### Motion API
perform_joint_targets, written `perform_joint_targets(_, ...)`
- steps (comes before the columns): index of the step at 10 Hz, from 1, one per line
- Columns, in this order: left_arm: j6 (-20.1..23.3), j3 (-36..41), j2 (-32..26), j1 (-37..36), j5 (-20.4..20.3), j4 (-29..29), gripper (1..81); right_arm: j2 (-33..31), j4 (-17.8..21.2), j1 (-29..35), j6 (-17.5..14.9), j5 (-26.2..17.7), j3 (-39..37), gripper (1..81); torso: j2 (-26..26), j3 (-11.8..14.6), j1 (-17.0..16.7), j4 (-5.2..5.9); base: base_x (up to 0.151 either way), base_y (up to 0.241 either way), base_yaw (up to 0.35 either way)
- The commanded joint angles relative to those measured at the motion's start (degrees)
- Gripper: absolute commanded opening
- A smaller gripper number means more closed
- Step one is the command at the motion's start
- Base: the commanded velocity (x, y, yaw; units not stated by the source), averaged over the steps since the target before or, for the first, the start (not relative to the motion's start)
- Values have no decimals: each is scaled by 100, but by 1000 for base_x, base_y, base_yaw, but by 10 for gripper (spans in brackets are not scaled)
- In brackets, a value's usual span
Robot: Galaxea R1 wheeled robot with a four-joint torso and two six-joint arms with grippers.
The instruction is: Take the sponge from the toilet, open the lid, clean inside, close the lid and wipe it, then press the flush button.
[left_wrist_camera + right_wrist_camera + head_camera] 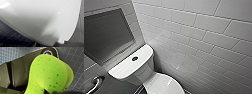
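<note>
The sponge [50, 75] is pinched in the fingers of the right gripper [49, 92], above the dark tiled floor [75, 62]. The lid [164, 86] lies closed, just in front of the tank top that carries the flush button [135, 58].

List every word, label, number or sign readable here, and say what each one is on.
Pale lettering on a dark surface at the edge of the left wrist view: too blurred to read.
Tank top, flush button, lid, sponge, wall tiles: no text visible.
</note>
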Motion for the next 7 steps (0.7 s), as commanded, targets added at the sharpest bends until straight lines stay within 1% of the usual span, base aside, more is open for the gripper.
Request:
perform_joint_targets(1, -27, -16, 136, -413, 156, -56, 811, -136, -54, 31, 30, -350, 53, 10, 0, 0, 0, 0, 0, 0, 0)
perform_joint_targets(3, -71, -96, 172, -413, 129, -56, 811, -136, -45, 31, 30, -350, 61, 10, 0, 0, 0, 0, 0, 0, 0)
perform_joint_targets(5, -80, -10, 164, -413, 121, -47, 811, -127, -46, 48, 30, -350, 61, 10, 0, 0, 0, 0, 0, 0, 0)
perform_joint_targets(7, -80, 498, -55, -474, -45, -30, 811, -127, -45, 40, 30, -350, 53, 10, 0, 0, 0, 0, 0, 0, 0)
